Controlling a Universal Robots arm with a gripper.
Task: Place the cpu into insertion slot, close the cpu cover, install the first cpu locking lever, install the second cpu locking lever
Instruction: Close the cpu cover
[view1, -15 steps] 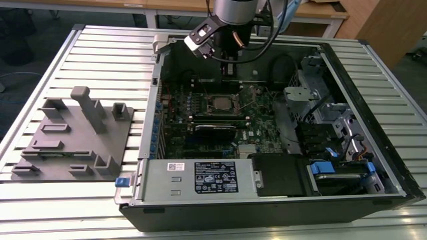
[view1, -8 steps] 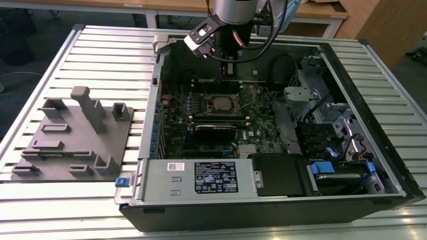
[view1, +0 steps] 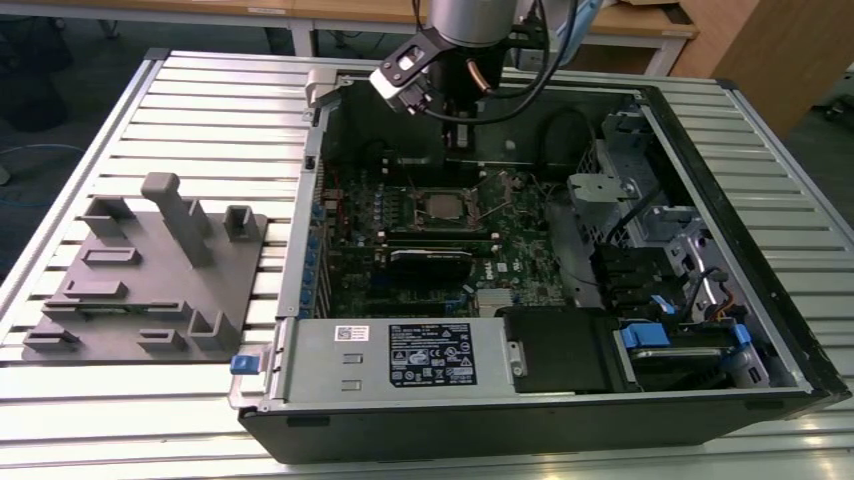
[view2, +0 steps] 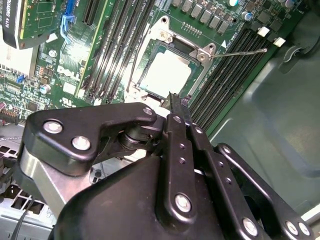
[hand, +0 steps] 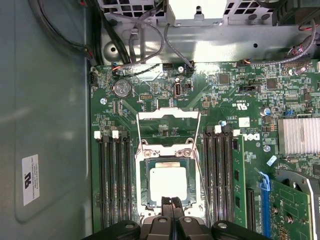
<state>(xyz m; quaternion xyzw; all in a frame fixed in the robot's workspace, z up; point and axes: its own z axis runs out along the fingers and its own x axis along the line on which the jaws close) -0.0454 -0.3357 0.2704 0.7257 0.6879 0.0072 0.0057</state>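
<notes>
We are looking into an open computer case (view1: 761, 300) lying on a slatted table (view1: 200, 100), with a grey moulded fixture (view1: 147, 270) sitting beside it toward the exterior view's left. The gripper (hand: 171, 201) is hanging over the motherboard (hand: 240, 100) with its fingers (hand: 166, 206) clenched together; we are seeing only a thin dark seam between them and nothing caught in it.

The cpu (hand: 168, 183) is lying flat in the insertion slot (hand: 144, 181), its pale metal top facing up. In the first wrist view the closed fingertips are lining up with one edge of the slot, just beside the chip rather than over its middle. In the second wrist view the tips are likewise pointing at the cpu's (view2: 167, 75) near edge. In the exterior view the gripper (view1: 461, 145) is sitting clear above the board, apart from the cpu (view1: 441, 205).

The cpu cover (hand: 168, 116) is standing swung open on the side of the slot away from the fingertips, its square window showing board behind it. We are also noticing a thin metal locking lever (view2: 242, 51) sticking out unlatched from the socket's corner across the memory slots (view2: 235, 70)
</notes>
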